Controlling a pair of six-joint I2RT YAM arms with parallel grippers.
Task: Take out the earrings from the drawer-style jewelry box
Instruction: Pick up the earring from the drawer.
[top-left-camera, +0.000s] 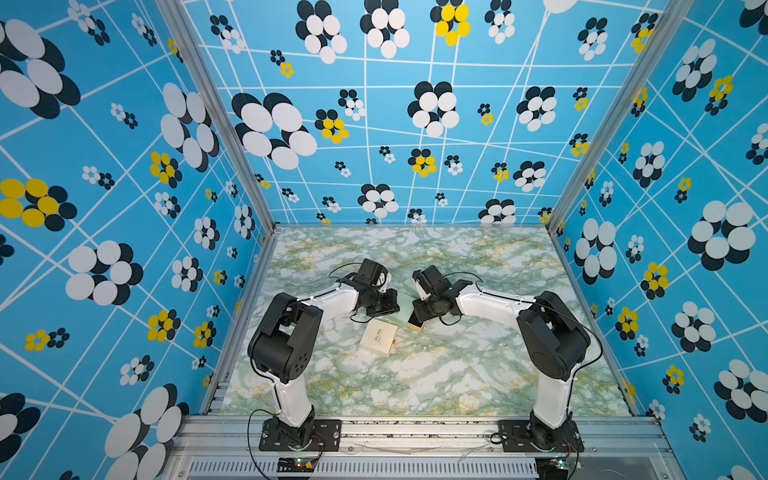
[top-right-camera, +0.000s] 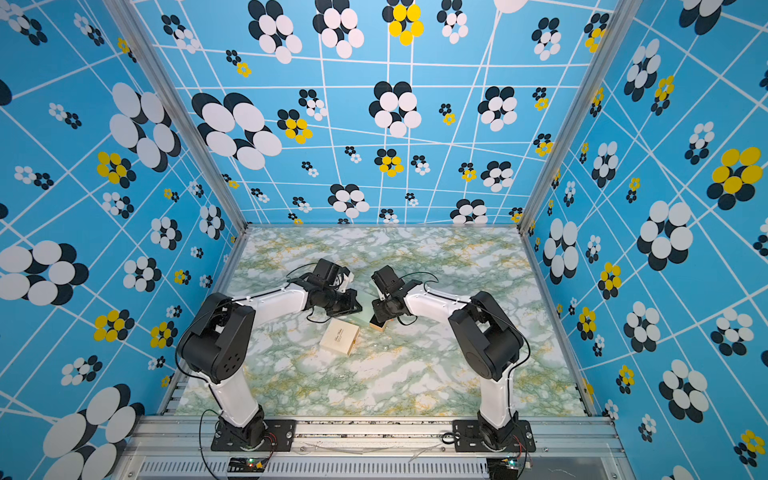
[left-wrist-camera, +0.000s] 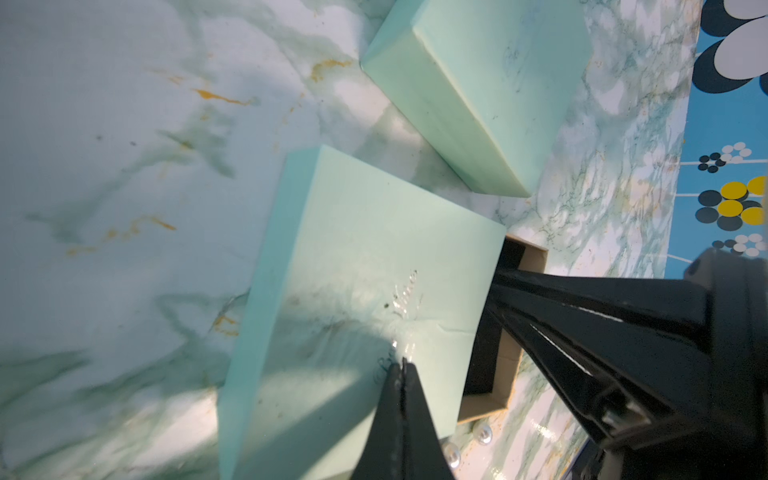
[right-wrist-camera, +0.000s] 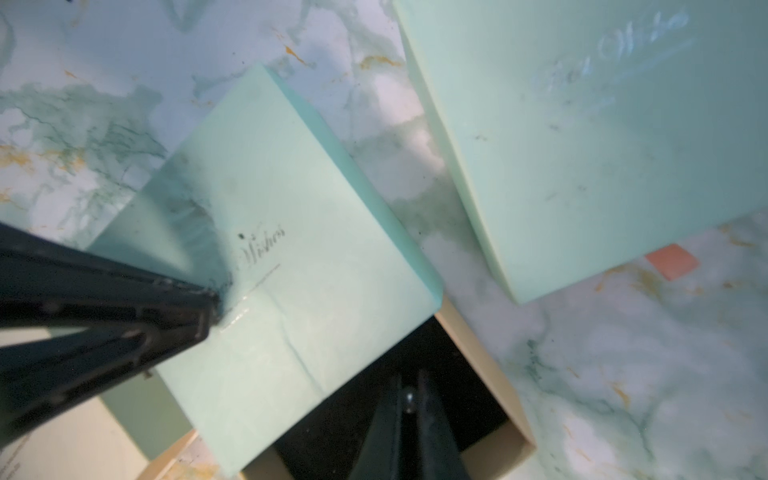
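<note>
The drawer-style jewelry box (left-wrist-camera: 365, 291) is a mint green sleeve with script lettering. Its tan drawer (right-wrist-camera: 478, 357) is pulled out and shows a black lining. My left gripper (left-wrist-camera: 402, 365) is shut, with its tips pressed on the sleeve's top; it also shows in the right wrist view (right-wrist-camera: 212, 307). My right gripper (right-wrist-camera: 409, 395) reaches into the open drawer, shut on a tiny pearl-like earring (right-wrist-camera: 409, 400) that glints between its tips. Two silvery earrings (left-wrist-camera: 484, 434) lie on the table beside the drawer's end. In both top views the arms' wrists hide the grippers' tips.
A second mint box (left-wrist-camera: 478, 91) lies close behind the first. A cream box (top-left-camera: 378, 336) sits on the marble table (top-left-camera: 436, 382) in front of the left arm. A small orange tag (right-wrist-camera: 671, 262) pokes out from the second mint box.
</note>
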